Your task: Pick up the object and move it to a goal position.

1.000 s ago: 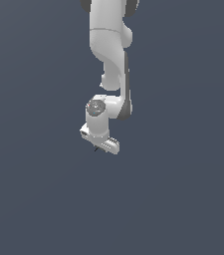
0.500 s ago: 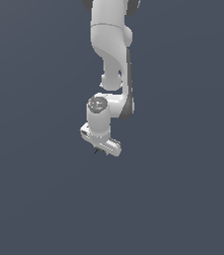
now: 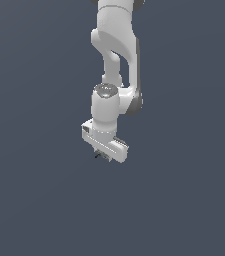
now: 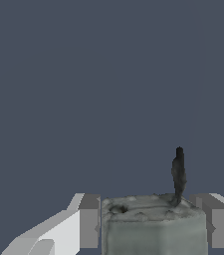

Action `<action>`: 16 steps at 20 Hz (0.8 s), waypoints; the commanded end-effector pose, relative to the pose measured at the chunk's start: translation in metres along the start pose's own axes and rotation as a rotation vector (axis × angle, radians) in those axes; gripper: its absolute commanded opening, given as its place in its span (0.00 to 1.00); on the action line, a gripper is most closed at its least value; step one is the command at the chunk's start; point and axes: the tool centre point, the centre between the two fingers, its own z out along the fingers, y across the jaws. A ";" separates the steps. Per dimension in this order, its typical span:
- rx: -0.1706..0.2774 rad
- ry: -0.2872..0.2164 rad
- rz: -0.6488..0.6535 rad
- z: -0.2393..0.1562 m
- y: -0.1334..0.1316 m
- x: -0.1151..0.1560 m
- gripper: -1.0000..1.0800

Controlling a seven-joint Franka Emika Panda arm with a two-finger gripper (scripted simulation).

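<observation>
So the gripper (image 4: 151, 226) has its jaws pressed against both sides of the grey-green blocky object (image 4: 153, 224), whose thin dark tip (image 4: 178, 172) pokes out past the fingers (image 4: 88, 221). From outside, only that tip and a bit of the grey-green body peek out beneath the white hand. It's a tiny thing held by its sides, so I'd guess a jerky move could twist it loose and drop it.

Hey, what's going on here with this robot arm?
A white Franka arm is working over a plain dark grey surface. In the wrist view, a small grey-green blocky object with a thin dark tip sits between the fingers of the hand, which appear closed against its sides. In the exterior view the object is almost entirely hidden under the hand.
</observation>
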 end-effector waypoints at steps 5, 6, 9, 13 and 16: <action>0.040 0.152 0.077 -0.057 -0.037 0.043 0.00; 0.045 0.174 0.088 -0.066 -0.042 0.049 0.00; 0.060 0.237 0.119 -0.093 -0.055 0.065 0.00; 0.079 0.318 0.160 -0.128 -0.070 0.083 0.00; 0.092 0.376 0.189 -0.154 -0.080 0.095 0.00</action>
